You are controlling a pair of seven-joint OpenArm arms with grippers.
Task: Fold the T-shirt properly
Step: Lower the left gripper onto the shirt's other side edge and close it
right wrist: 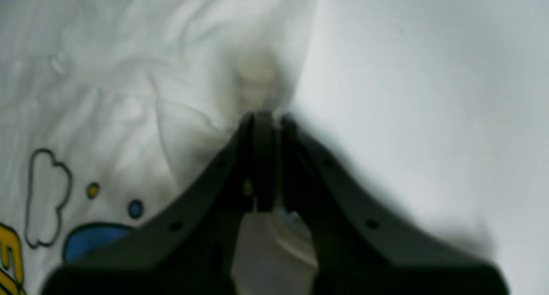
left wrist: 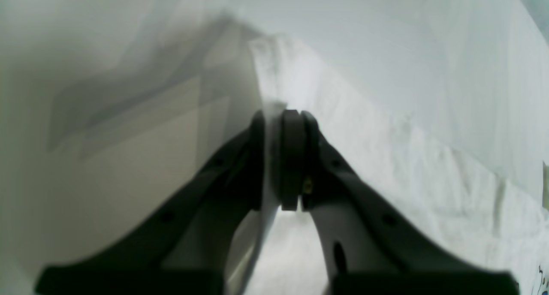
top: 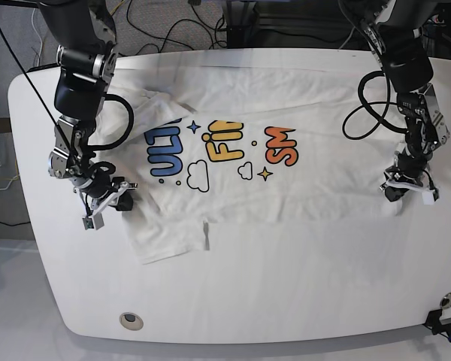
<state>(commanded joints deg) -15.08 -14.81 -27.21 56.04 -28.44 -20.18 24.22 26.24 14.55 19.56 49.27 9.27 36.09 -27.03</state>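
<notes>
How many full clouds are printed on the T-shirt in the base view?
2: one cloud below the blue and yellow words, another left of the yellow star.

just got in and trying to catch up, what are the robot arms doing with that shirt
Both arms are working on folding the white T-shirt. The left gripper pinches one edge and the right gripper pinches another, at opposite sides. The shirt lies spread out, printed side up, not yet a neat folded bundle.
</notes>
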